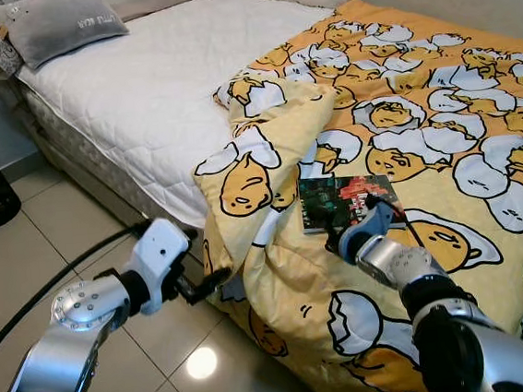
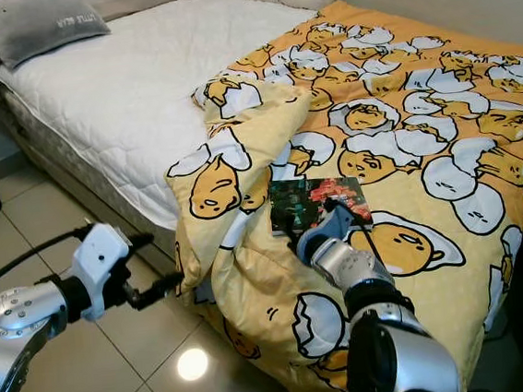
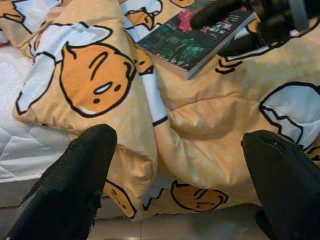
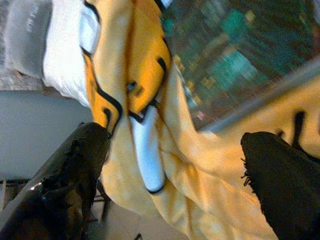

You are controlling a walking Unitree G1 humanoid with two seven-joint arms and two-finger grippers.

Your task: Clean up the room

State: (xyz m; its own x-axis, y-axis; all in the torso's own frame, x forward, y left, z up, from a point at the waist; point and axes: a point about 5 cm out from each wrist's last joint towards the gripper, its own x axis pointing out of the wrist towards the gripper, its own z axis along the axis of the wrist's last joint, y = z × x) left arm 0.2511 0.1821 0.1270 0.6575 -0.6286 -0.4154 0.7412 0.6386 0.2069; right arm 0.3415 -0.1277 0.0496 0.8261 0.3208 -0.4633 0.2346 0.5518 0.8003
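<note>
At the lower left of the head view, the left pincer [image 1: 216, 281] reaches toward the hanging edge of the duvet [image 1: 421, 125], at the side of the bed [image 1: 140, 87]. Its two black fingers [image 3: 75, 180] are spread wide and hold nothing; in the left wrist view the folded corner of the duvet lies between them but a little further on, not touched as far as I can see.

The book [image 1: 347, 201] lies flat on the duvet near the middle of the frame, close to the turned-back fold. Its long axis runs almost left to right across the picture.

To the right of centre, the right pincer [image 1: 374, 211] is at the book's near left corner, just beside it or over it; I cannot tell if it touches. Its fingers [image 4: 75, 170] are also spread apart and empty, and in the right wrist view the book's edge shows beyond them.

I judge the right arm is much nearer to the book, so the grasp belongs to it. The book lies slightly up from that pincer.
</note>
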